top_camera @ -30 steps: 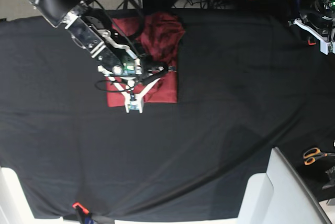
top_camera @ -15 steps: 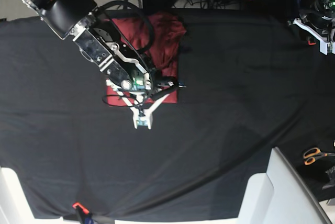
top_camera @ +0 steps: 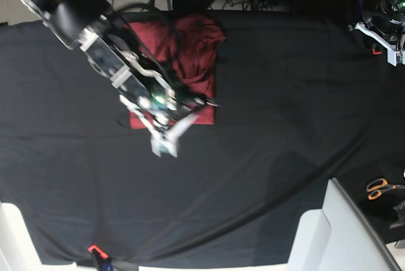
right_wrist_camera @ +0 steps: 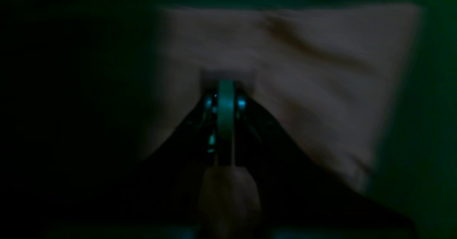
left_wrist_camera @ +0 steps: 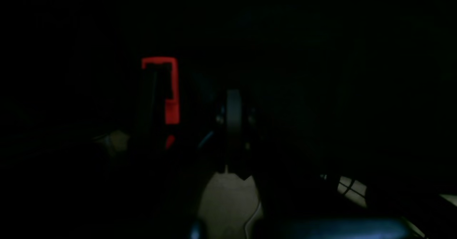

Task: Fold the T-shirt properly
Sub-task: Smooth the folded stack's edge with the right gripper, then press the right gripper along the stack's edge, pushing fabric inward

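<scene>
We note the right claw (top_camera: 163,146) at the left of the base view, its jaws fully closed and holding nothing, over the black cloth of the desk (top_camera: 266,132) just past the near edge of the T-shirt (top_camera: 196,49). The T-shirt lies folded into a compact rectangle at the far left-centre of the desk, its far part rumpled. Scissors (top_camera: 380,188) lie near the right edge. The left claw (top_camera: 393,52) sits at the far right corner, clear of the cloth's centre, closed and empty.
</scene>
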`<state>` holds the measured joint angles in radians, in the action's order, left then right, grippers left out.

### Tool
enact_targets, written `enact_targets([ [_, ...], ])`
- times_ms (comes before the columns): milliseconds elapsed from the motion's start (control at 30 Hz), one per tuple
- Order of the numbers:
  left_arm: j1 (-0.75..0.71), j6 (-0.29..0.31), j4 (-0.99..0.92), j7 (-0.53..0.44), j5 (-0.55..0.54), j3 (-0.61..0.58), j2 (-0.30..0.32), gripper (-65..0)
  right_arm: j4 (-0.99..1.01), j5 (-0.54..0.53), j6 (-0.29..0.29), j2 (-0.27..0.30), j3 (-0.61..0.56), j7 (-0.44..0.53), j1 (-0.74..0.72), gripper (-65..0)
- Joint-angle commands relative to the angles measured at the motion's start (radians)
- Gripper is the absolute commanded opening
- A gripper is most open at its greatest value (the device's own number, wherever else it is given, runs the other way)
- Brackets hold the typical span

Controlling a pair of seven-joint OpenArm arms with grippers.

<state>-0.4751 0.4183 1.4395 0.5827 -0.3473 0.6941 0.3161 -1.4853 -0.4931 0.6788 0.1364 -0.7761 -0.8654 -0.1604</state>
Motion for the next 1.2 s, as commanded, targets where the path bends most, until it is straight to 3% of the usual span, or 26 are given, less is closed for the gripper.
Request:
enact_targets([
  [0, -0.004, -0.003, 0.014, -0.017, -0.006, 0.009, 0.018, -65.0, -0.022, -0.005, -0.006, -0.001, 0.002, 0.007, -0.009, -64.8],
  [133, -0.001, -0.003, 0.014, -0.017, -0.009, 0.009, 0.018, -65.0, -0.021, -0.005, -0.008, 0.038, 0.054, 0.051, 0.055, -64.8],
  [400, 0.000, -0.003, 0.014, -0.017, -0.014, 0.009, 0.018, -65.0, -0.013, -0.005, -0.015, 0.035, 0.096, 0.079, 0.086, -64.8],
  [833, 0.000, -0.003, 0.014, -0.017, -0.014, 0.009, 0.018, -65.0, 0.047, -0.005, -0.015, -0.083, 0.093, 0.077, 0.057, -64.8],
  [1167, 0.000, -0.003, 0.014, -0.017, -0.014, 0.009, 0.018, -65.0, 0.085, -0.005, -0.017, -0.143, 0.093, 0.077, 0.009, -64.8],
])
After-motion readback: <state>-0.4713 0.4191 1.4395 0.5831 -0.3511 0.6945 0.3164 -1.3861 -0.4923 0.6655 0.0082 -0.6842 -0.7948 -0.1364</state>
